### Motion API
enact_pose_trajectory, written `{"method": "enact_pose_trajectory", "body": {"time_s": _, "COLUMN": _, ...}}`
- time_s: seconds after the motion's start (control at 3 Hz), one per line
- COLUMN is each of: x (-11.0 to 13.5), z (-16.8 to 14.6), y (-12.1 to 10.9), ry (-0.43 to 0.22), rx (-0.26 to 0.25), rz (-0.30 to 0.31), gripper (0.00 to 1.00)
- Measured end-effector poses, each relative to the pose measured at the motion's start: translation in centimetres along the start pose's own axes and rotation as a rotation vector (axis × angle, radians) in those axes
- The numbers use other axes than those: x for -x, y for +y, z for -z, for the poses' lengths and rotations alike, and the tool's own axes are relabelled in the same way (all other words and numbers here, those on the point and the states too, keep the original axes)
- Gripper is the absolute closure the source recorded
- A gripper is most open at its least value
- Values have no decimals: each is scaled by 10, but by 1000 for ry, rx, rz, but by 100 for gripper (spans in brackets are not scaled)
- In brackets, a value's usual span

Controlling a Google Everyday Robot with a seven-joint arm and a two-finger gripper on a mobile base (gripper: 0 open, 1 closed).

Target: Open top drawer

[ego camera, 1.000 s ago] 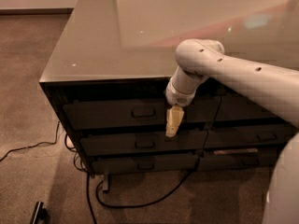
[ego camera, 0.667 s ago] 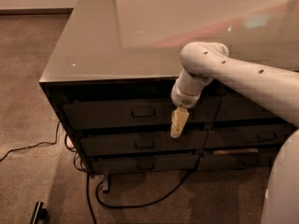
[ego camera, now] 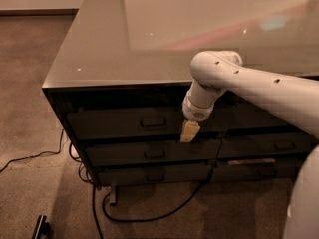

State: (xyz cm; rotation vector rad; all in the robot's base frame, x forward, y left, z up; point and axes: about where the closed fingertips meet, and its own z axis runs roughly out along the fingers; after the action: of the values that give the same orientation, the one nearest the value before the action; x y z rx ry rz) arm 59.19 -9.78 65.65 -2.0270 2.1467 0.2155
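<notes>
Asking (op. 1): Where were the gripper and the top drawer logged?

Answering (op. 2): The gripper (ego camera: 190, 131) was recorded hanging from the arm (ego camera: 269, 86) in front of the top drawer (ego camera: 109, 126), low on its front panel and to the right of the handle (ego camera: 153, 122), near it but apart. Whether it was open or closed could not be told. The top drawer was noted fully shut, directly under the cabinet top (ego camera: 99, 49), in the left column.

Asking (op. 1): How was the step judged best done?

Answering (op. 2): The reach was judged unfinished. It was advised that the gripper be brought left and slightly up until squared to the handle, then closed on the handle only, not on the panel edge or the drawer below (ego camera: 154, 154). A straight, level pull was preferred, so that the drawer would not be twisted in its runners.

Asking (op. 1): What was changed against the earlier frames?

Answering (op. 2): Against the frame one second back, the gripper was found shifted slightly right, away from the handle. Against the later one, it was hardly moved. The drawer was shut throughout. The cable (ego camera: 149, 217) on the floor was unchanged.
</notes>
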Motion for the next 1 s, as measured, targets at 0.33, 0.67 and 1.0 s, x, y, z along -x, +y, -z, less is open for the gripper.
{"method": "enact_pose_trajectory", "body": {"time_s": 0.33, "x": 10, "z": 2, "y": 28, "ry": 7, "rx": 27, "rz": 60, "gripper": 65}}
{"method": "enact_pose_trajectory", "body": {"time_s": 0.67, "x": 16, "z": 9, "y": 52, "ry": 20, "rx": 47, "rz": 110, "gripper": 88}}
{"method": "enact_pose_trajectory", "body": {"time_s": 1.0, "x": 17, "z": 16, "y": 52, "ry": 20, "rx": 47, "rz": 110, "gripper": 100}}
